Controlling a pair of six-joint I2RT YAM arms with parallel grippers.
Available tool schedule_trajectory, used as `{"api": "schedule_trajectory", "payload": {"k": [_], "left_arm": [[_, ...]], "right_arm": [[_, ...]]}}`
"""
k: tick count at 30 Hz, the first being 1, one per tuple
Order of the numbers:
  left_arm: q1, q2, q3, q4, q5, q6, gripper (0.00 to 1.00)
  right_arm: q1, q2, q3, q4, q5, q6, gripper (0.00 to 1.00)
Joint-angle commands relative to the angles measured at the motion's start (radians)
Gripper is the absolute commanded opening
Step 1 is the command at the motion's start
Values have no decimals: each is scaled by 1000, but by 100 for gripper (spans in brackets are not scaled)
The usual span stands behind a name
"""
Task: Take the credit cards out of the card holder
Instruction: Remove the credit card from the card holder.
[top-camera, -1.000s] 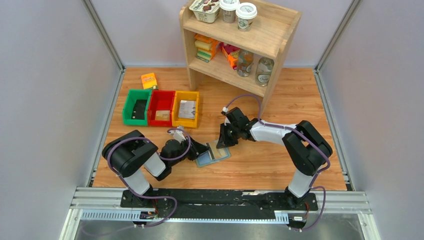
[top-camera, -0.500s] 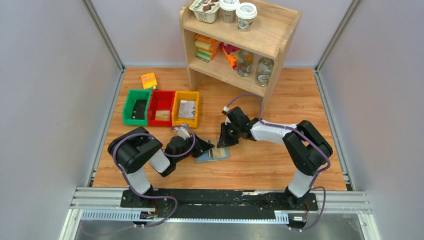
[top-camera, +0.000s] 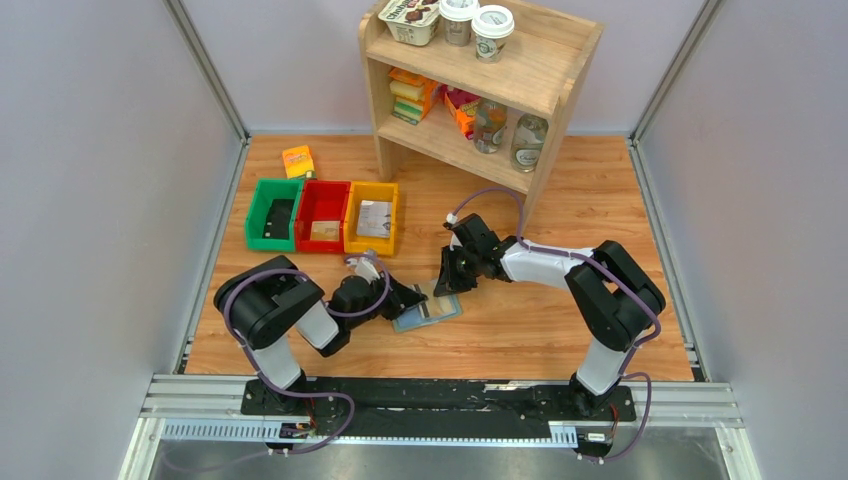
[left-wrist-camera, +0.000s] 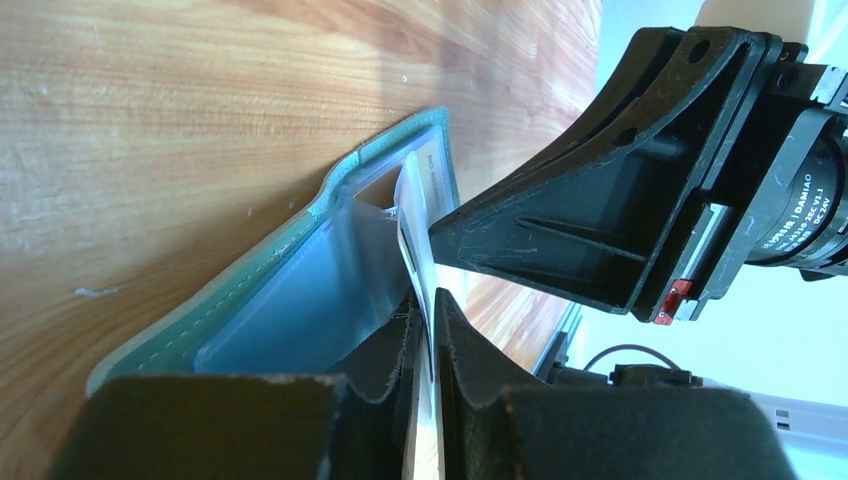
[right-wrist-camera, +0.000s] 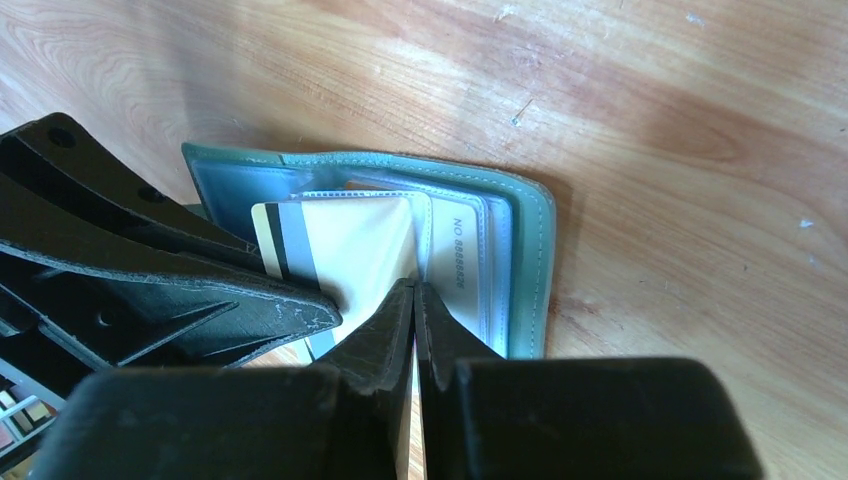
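The sage-green card holder (top-camera: 432, 312) is laid open on the wooden table (top-camera: 560, 330), between the two grippers and on the near side of the yellow bin (top-camera: 372, 230). A white credit card (right-wrist-camera: 350, 250) with a dark magnetic stripe is seen partly drawn out of the blue-grey inner pocket, tilted up from the panel. The left gripper (left-wrist-camera: 428, 312) is closing on this card, whose edge is between the two fingers. The right gripper (right-wrist-camera: 414, 290) is held with its fingers together, the tips set on the holder's inner panel just beside the card; whether a pocket flap is caught between them cannot be told. A second white card (right-wrist-camera: 455, 250), printed with a number, is lodged in the neighbouring pocket.
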Motion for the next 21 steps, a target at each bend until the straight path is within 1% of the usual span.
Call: {"api": "schedule_trajectory", "payload": {"k": [1, 15, 21], "left_arm": [[-12, -59, -19, 142, 19, -27, 13], [-9, -83, -73, 140, -12, -44, 10], [-4, -111, -113, 125, -42, -51, 5]], "right_arm": [[9, 64, -34, -101, 110, -47, 7], [9, 67, -35, -105, 108, -47, 7], [9, 67, -34, -105, 111, -47, 6]]}}
